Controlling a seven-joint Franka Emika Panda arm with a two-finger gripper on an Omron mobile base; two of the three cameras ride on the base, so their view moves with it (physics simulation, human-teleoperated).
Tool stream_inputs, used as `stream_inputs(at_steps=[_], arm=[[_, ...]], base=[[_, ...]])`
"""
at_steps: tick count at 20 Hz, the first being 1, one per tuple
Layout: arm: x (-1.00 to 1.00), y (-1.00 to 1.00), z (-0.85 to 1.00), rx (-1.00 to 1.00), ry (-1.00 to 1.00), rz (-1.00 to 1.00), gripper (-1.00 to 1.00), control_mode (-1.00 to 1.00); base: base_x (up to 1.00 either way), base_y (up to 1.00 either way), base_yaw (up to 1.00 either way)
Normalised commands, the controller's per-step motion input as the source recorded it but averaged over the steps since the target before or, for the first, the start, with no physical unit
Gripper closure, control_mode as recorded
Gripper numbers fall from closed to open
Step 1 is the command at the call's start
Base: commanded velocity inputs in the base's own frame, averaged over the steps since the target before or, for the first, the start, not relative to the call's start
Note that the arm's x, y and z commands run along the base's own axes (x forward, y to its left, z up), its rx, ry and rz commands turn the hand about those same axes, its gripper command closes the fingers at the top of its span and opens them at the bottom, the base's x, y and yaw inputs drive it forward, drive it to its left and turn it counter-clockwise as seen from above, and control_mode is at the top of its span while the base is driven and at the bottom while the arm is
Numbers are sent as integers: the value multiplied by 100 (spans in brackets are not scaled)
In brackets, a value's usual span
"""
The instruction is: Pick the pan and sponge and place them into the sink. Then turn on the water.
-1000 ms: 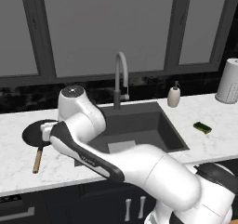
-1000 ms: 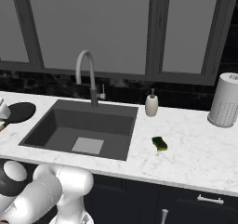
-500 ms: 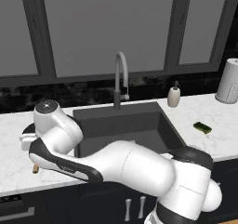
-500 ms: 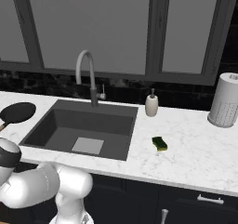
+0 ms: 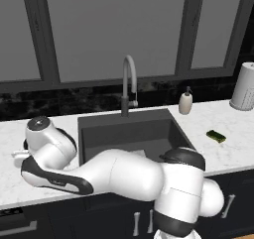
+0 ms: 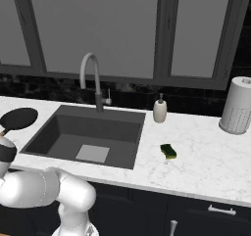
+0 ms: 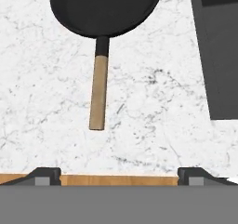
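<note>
The pan [image 7: 104, 7] lies on the white marble counter left of the sink [image 6: 49, 132], its round black bowl far from me and its wooden handle [image 7: 99, 93] pointing back at my hand. My gripper [image 7: 119, 176] hovers over the counter just short of the handle's end, open wide with nothing between its fingertips [image 7: 44, 175]. From the right base the pan [image 6: 19, 118] shows at the far left, above my arm. The green sponge [image 6: 169, 151] rests on the counter right of the sink, and the left base view has the sponge [image 5: 216, 136] too. The arched faucet [image 6: 90, 78] stands behind the basin, no water running.
A beige soap dispenser [image 6: 160, 110] stands behind the sink's right corner. A paper towel roll [image 6: 238, 105] is at the far right. My arm stretches low across the counter's front left, covering the pan in the left base view. The sink's corner [image 7: 218, 51] is to the hand's right.
My arm has swung left and lower along the counter toward the pan. Pan, sponge and faucet have stayed where they were.
</note>
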Motion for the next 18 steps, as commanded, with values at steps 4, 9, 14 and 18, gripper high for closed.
stream_inputs(at_steps=[4,9,14,18], arm=[[16,8,-29,1,0,-2,-100,-100],[26,5,-16,0,0,-2,-100,-100],[30,0,-24,0,0,0,-100,-100],[24,0,-28,0,1,0,-100,-100]], base=[[0,0,0],[0,0,0],[0,0,0],[0,0,0]])
